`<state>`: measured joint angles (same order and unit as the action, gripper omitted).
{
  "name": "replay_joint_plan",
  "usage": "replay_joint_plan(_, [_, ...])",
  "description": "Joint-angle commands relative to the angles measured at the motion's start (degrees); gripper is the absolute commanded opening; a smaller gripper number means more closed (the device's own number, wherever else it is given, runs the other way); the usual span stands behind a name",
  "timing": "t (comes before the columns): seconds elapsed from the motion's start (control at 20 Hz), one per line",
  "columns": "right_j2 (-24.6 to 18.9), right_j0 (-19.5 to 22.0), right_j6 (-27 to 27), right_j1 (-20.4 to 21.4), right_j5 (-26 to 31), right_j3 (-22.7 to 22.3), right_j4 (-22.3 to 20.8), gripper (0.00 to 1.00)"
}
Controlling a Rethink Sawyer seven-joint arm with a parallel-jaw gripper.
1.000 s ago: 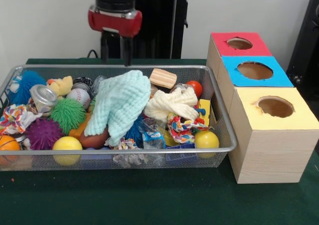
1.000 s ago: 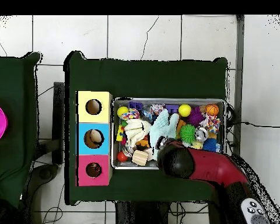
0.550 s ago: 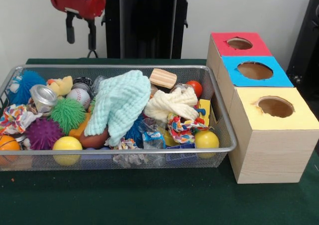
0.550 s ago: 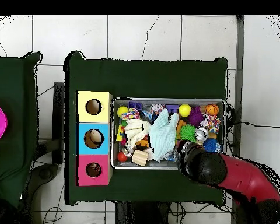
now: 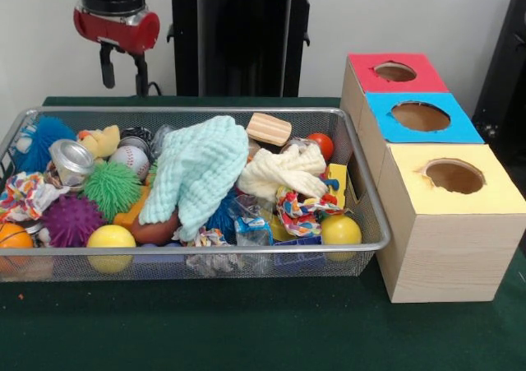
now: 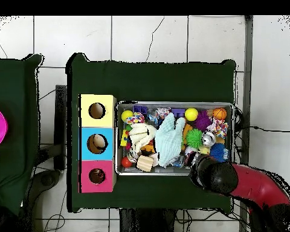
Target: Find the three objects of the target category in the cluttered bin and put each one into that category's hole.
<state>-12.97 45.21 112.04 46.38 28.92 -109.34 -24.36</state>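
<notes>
Hovering empty, the gripper [image 5: 121, 68] hangs at about ten o'clock in the front view, above the wire bin's [image 5: 197, 110] far rim, its two dark fingers [image 5: 107, 65] parted fully with nothing between them; it looks poised to choose a target, not yet reaching. Below it, at nine o'clock, lie the blue spiky ball [image 5: 43, 135], silver can [image 5: 71, 159], baseball [image 5: 129, 159] and green spiky ball [image 5: 112, 188]. At the centre, the mint knitted cloth [image 5: 200, 173] drapes over other toys, probably hiding some. Which category is wanted I cannot tell. At three o'clock stands the box, with its red hole [image 5: 395, 71], blue hole [image 5: 421, 116] and yellow hole [image 5: 454, 176].
</notes>
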Motion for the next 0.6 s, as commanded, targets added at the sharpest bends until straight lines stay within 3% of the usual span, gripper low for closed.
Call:
replay_joint_plan(0.05, [-5.0, -0.5, -5.8, -4.5, -3.8, 2.4, -5.8, 1.0])
replay_joint_plan(0.6, [-2.7, -1.7, -2.3, -10.0, -9.8, 5.7, -11.5, 1.0])
